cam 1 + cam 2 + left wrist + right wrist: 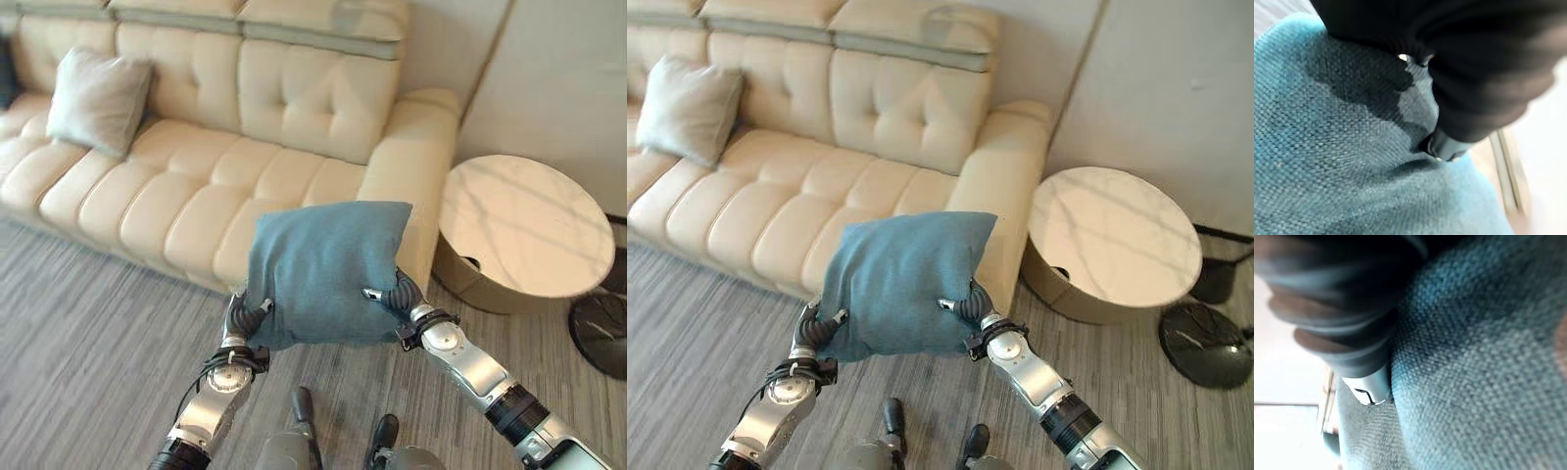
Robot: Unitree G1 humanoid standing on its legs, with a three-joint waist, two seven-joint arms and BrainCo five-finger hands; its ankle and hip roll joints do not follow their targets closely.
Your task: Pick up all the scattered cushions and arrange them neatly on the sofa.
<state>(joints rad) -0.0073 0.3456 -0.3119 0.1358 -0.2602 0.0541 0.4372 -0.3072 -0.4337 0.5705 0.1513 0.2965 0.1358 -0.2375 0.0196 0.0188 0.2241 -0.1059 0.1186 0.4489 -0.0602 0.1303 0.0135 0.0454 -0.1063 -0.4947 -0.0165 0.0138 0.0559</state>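
Teal woven cushion [323, 269] is up off the floor, squeezed between the left hand [247, 318] and right hand [400, 294], fingers curled into its lower corners. The cream sofa [196, 186] seat lies straight ahead, just beyond it, with a grey cushion [98, 98] far left. No readable labels anywhere.

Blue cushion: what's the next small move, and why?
Probably carry the blue cushion forward and over the sofa seat. The left hand and right hand grip its lower corners in front of the sofa's edge; a grey cushion already sits there.
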